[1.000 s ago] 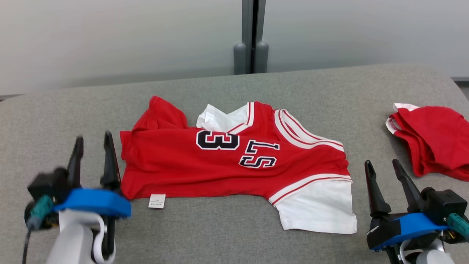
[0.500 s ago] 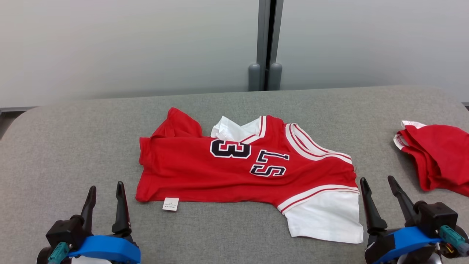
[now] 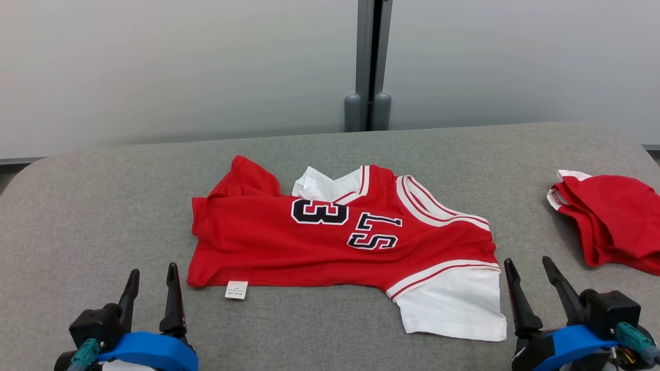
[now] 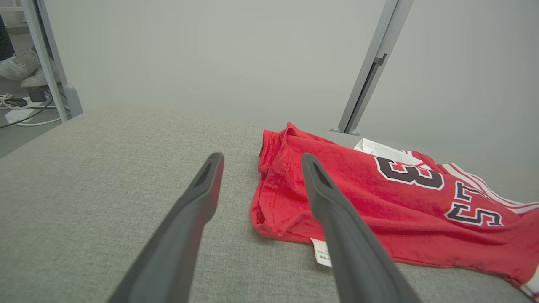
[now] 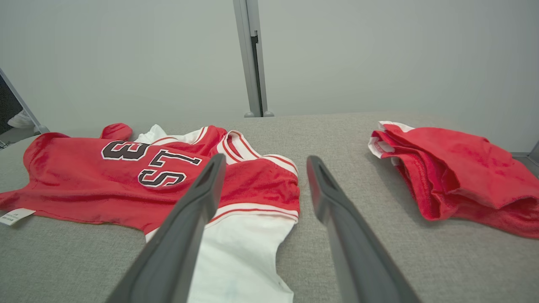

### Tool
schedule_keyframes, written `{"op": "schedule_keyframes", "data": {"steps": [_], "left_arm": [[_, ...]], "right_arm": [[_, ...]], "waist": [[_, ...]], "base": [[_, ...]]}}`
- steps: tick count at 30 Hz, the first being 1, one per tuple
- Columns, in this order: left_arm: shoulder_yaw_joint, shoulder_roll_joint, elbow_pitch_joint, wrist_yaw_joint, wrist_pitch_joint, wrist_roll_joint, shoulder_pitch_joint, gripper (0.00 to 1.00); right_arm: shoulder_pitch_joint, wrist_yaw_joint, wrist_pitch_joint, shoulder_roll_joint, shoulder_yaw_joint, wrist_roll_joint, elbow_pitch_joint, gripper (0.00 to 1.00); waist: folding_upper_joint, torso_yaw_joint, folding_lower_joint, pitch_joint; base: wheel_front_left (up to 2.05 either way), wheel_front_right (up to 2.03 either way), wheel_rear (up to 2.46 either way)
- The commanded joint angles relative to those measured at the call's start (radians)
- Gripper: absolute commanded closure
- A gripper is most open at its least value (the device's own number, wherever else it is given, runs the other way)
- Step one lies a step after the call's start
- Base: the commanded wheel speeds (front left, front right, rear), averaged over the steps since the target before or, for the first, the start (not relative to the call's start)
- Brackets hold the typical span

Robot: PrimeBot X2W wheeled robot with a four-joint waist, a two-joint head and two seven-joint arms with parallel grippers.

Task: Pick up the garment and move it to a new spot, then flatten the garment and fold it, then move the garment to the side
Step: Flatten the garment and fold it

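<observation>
My left claw [image 3: 153, 269] had drawn back from the garment [image 3: 289, 247], which lay on the surface [image 3: 103, 206] between it and my right claw [image 3: 527, 261], both gaping empty; pinching one layer only risked undoing the fold.

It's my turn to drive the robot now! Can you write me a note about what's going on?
Left gripper: open, empty, near the hem corner of the jersey.
Right gripper: open, empty, beside the white sleeve.
Jersey: middle of the table, sideways, far edge rumpled. Another red garment lies far right.
Done: jersey laid down, mostly flat.
To do: smooth it, fold it, move it aside.
</observation>
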Motion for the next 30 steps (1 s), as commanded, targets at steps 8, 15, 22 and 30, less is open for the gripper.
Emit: {"op": "schedule_keyframes", "data": {"steps": [8,15,22,30], "left_arm": [[-0.015,0.015,-0.010,0.004,0.012,-0.002,-0.011,0.00],[-0.058,0.024,0.063,-0.011,0.103,0.004,-0.074,0.00],[-0.054,0.020,0.246,0.007,0.158,-0.007,-0.185,0.00],[-0.038,0.018,0.381,0.014,0.167,-0.038,-0.266,0.05]], "right_arm": [[0.002,0.001,-0.011,-0.001,0.002,0.011,0.000,0.00],[-0.016,0.001,-0.003,-0.001,0.017,0.017,-0.012,0.00],[-0.033,0.001,-0.006,-0.001,0.047,0.026,-0.009,0.00],[-0.047,0.001,0.005,-0.001,0.074,0.039,0.014,0.00]], "waist": [[0.0000,-0.001,0.0001,0.016],[0.0000,0.002,0.0001,0.050],[0.0000,-0.021,0.0001,0.098],[0.0000,-0.053,0.0001,0.150]], "base": [[0.00,0.00,0.00],[0.00,0.00,0.00],[0.00,0.00,0.00],[0.00,0.00,0.00]]}}
